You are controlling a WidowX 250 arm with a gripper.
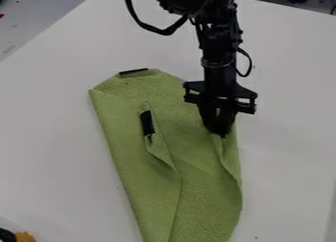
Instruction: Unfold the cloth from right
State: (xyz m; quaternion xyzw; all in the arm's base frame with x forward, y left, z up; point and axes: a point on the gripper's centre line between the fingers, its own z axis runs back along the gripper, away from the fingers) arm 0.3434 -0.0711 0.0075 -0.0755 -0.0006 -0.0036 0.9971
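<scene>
White tabletop [59,133], smooth and set at a slant, spreads across most of the view, with a grey surface [39,12] beyond its upper left edge. On the table, near the middle, lies a long piece of green textured cloth [203,187], partly folded in layers and running down past the bottom edge of the view. A short black strip [134,71] sits at its rounded top end, and a small black tag [147,123] lies on the cloth below that, left of centre. From the tag, a loose fold edge runs downward, bending slightly. Coming in from the top, a black robot arm [220,44] with looping black cables hangs over the cloth's upper right part. Its black two-finger gripper [224,134] points down at the cloth near the right edge, fingers drawn together; whether fabric is pinched between them, I cannot tell. Just below the tips, a narrow raised fold runs down along the right side. At the bottom left corner is a partly visible orange and black object [25,237].
</scene>
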